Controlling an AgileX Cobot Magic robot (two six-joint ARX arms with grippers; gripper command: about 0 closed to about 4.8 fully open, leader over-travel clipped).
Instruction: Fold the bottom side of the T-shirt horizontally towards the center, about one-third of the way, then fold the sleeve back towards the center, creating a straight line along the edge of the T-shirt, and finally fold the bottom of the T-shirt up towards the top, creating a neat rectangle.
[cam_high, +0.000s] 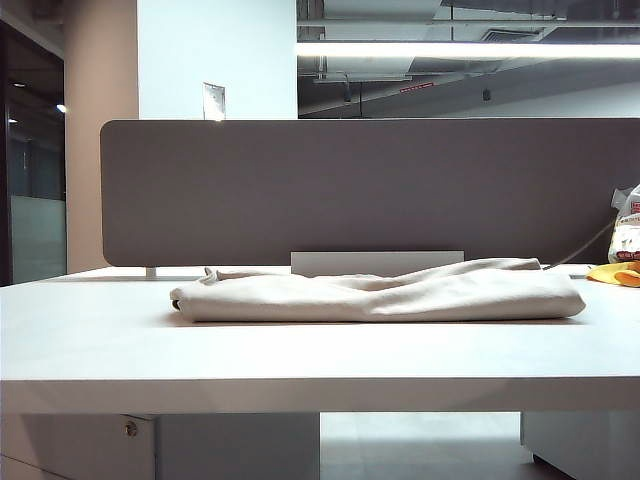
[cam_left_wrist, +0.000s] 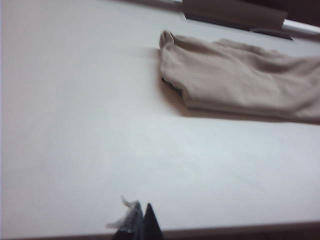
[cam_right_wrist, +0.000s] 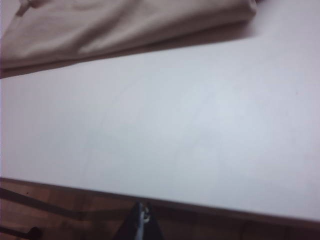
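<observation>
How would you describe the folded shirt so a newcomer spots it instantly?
On the white table, before the grey partition, lies the T-shirt: a long, low beige cloth bundle. The yellow item at the right edge is much smaller and brighter.

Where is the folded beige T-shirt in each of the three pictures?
Exterior view: the T-shirt lies folded across the middle of the white table.
Left wrist view: T-shirt far off, well beyond the shut left gripper.
Right wrist view: T-shirt far off, beyond the shut right gripper.
Shared landmark: the table's near edge.
</observation>
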